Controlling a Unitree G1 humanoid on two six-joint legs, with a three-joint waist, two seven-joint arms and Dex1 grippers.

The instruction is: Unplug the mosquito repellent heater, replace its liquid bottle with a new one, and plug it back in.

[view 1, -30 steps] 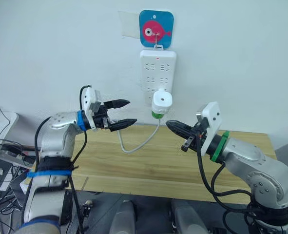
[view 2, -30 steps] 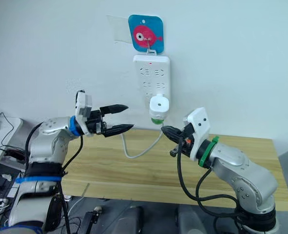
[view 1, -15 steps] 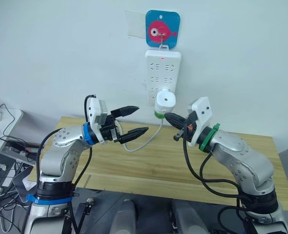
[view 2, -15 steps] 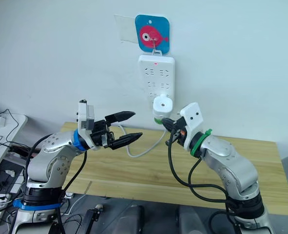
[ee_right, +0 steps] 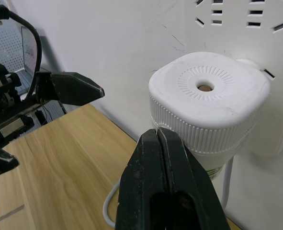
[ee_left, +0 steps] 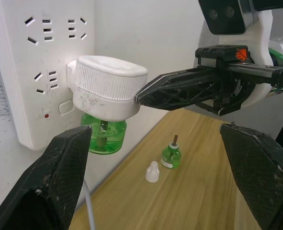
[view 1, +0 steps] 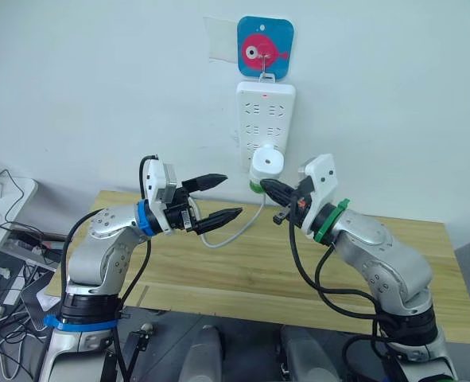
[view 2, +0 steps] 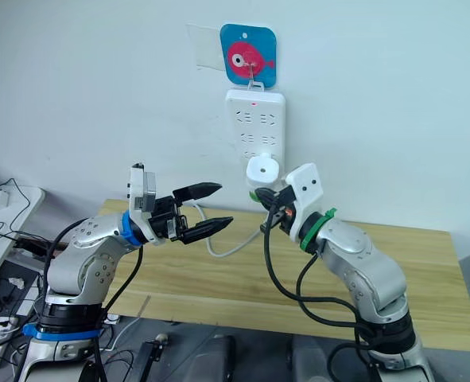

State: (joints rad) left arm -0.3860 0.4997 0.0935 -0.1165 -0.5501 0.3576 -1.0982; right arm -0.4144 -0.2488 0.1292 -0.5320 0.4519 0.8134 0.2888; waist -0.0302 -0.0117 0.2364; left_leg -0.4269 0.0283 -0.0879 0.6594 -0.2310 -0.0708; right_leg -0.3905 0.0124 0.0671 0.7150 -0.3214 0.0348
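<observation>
Green liquid fills the bottle (ee_left: 103,138) screwed under the mosquito repellent heater (ee_left: 107,93), which sits plugged into the white power strip (view 1: 265,119) on the wall. The right gripper (ee_left: 140,97), fingers pressed together with nothing between, touches the heater's side; the left gripper (view 1: 224,197) hangs spread apart nearby. On the wooden table (view 1: 242,270) stand a second small green bottle (ee_left: 171,154) with its wick bare and, just beside it, a white cap (ee_left: 152,171).

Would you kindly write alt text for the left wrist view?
The mosquito repellent heater, with a green bottle beneath, sits plugged into the wall power strip. The right hand, shut, touches its side. A spare bottle and white cap stand on the table.
</observation>
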